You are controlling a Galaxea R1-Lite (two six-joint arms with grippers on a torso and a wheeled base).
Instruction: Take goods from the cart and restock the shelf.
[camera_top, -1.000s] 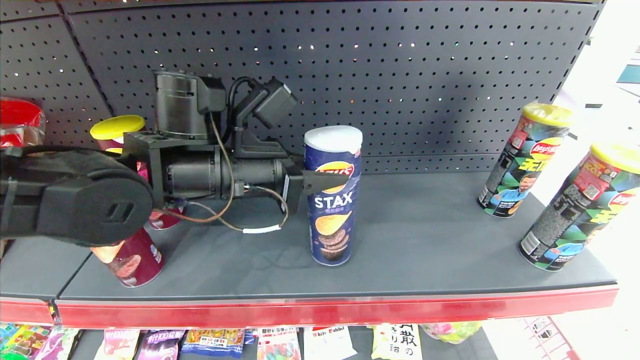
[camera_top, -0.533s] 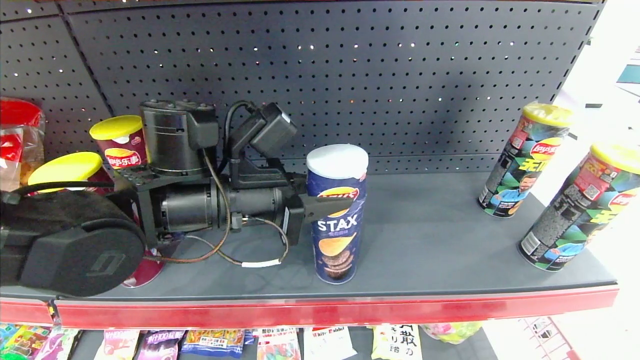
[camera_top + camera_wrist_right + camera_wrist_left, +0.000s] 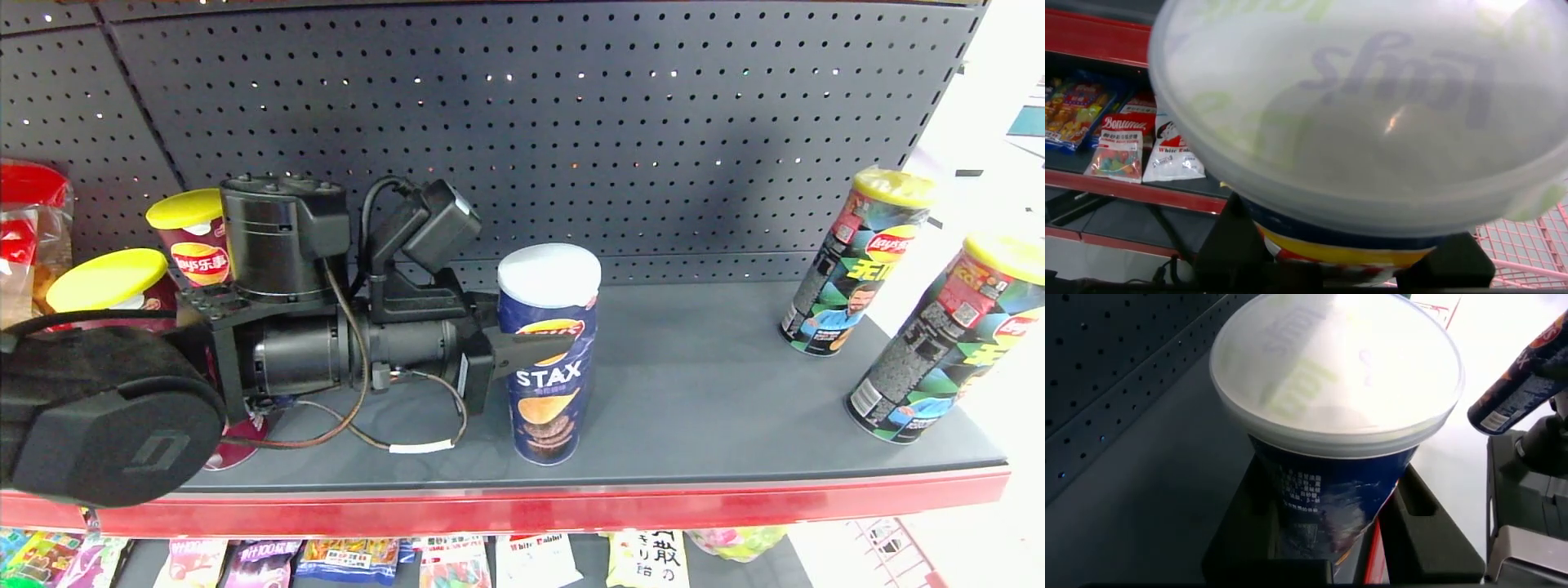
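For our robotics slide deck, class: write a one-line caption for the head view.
Left end effector grips a blue chip can upright on the grey shelf, between yellow-lidded cans on either side.

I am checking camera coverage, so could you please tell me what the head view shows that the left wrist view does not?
The head view adds two green-black cans on the right of the shelf, maroon cans at its left, and snack packets below. The left wrist view adds a second can off the shelf. Both share the blue can, the left gripper shut on it, and the pegboard.
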